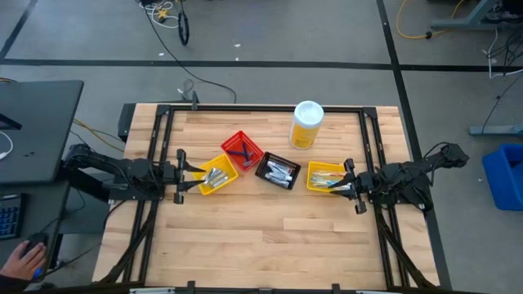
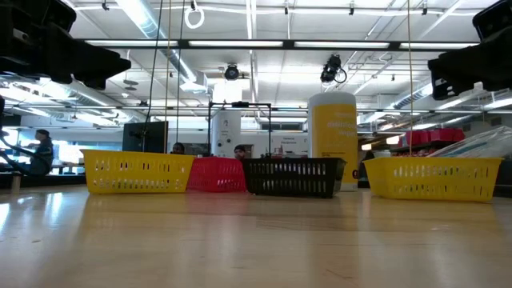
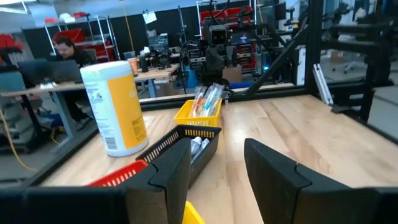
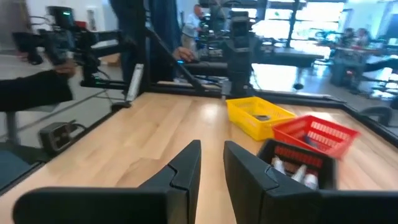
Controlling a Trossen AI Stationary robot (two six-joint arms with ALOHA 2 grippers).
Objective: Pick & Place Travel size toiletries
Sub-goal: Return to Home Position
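Both the left gripper [image 1: 194, 176] and right gripper [image 1: 341, 185] hang empty, jaws parted, either side of the black bin [image 2: 292, 178], likely parked because the toiletries [image 1: 279, 172] lie binned.

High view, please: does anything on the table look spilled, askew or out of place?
Nothing stands out. The toiletries lie inside the four bins, the bottle stands upright, and nothing lies loose on the table. The left claw and right claw hold nothing.

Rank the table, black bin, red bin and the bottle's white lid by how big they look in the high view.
1. Table, by far the largest.
2. Black bin and red bin: about alike, so no ranking between them.
3. White lid, the smallest.
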